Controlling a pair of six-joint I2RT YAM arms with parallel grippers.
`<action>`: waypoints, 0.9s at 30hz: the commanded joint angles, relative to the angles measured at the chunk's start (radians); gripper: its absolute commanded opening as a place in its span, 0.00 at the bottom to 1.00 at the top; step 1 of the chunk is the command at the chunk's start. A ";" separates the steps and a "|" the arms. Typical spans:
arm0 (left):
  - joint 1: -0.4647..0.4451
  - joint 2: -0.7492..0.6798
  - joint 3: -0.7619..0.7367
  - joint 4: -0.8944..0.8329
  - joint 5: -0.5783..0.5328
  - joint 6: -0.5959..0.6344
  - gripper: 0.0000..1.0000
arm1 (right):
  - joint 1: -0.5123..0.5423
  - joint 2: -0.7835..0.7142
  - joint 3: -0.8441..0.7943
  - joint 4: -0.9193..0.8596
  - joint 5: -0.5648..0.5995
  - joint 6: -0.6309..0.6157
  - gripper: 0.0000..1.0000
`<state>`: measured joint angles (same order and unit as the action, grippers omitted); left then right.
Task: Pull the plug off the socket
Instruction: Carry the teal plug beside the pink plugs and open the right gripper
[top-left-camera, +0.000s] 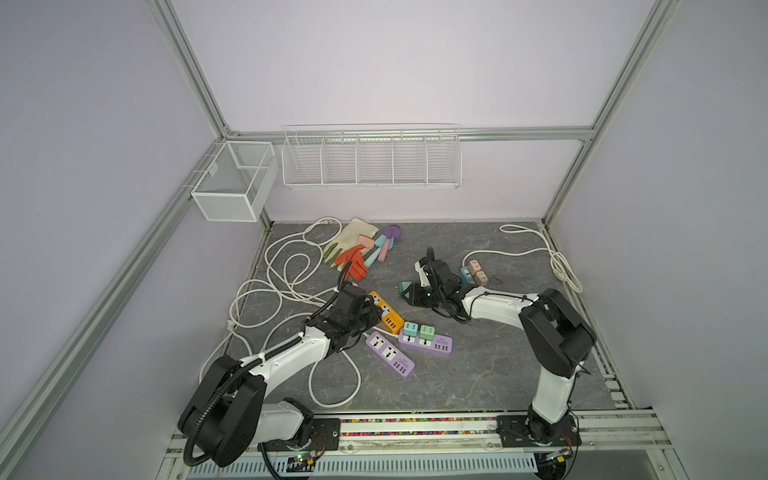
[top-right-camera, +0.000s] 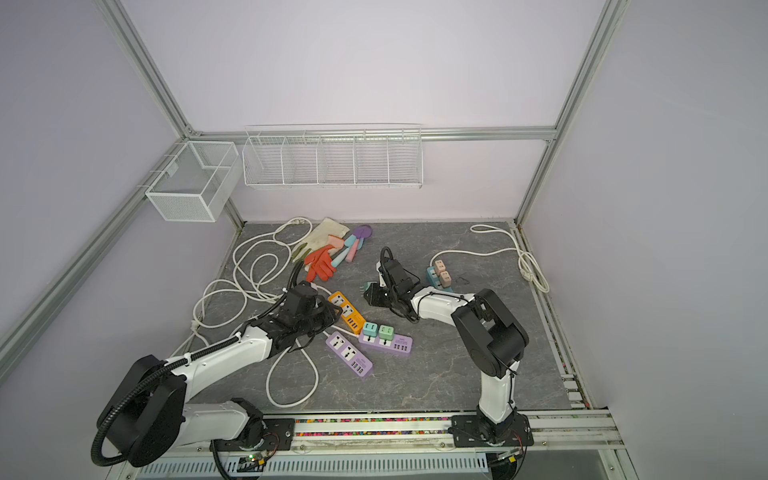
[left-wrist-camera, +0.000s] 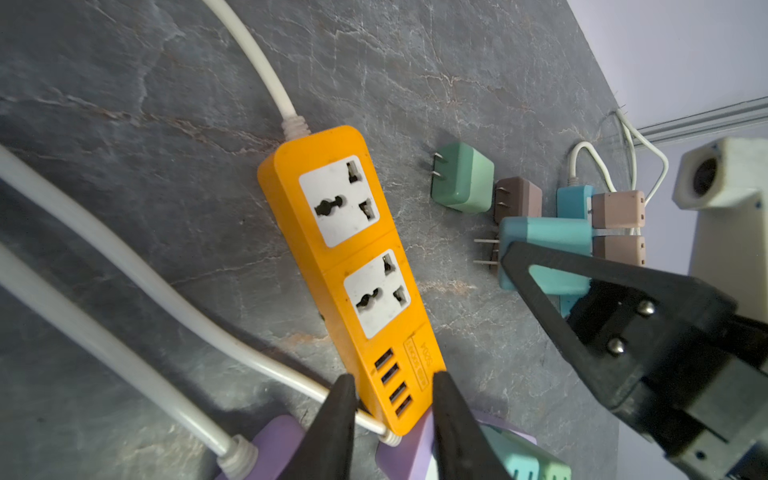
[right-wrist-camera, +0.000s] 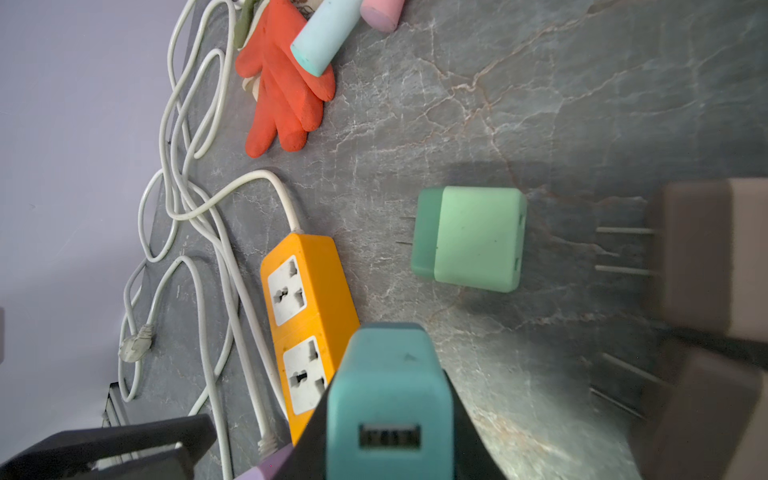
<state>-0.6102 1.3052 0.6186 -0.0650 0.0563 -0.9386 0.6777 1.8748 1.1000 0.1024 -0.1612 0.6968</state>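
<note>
The pull looks done: the right gripper (right-wrist-camera: 388, 378) pinches the teal plug (right-wrist-camera: 386, 415) clear of the orange power strip's (left-wrist-camera: 286, 199) empty sockets, while the left gripper (left-wrist-camera: 392, 380) straddles that strip, whether squeezing I cannot tell.

Two brown plugs (right-wrist-camera: 706, 257) are blurred and cut off at the right wrist view's edge, where the teal plug (right-wrist-camera: 386, 399) hides its own prongs.

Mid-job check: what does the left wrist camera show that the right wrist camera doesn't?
Left wrist only: the left gripper flanking the port end of the orange power strip; two beige plugs seated in a blue strip. Right wrist only: the red glove. Both: that strip's empty sockets, the loose green plug, and the teal plug in the shut right gripper.
</note>
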 joint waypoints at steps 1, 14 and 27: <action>-0.014 0.008 -0.001 0.003 -0.030 -0.019 0.34 | 0.000 0.025 0.003 0.027 0.006 0.024 0.07; -0.026 0.026 0.003 0.005 -0.038 -0.024 0.34 | 0.012 0.081 0.037 0.010 0.015 0.027 0.12; -0.028 0.017 0.010 -0.010 -0.037 -0.018 0.34 | 0.012 0.062 0.032 -0.044 0.058 -0.002 0.32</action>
<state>-0.6315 1.3228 0.6186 -0.0654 0.0402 -0.9493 0.6849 1.9545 1.1259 0.0792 -0.1307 0.7040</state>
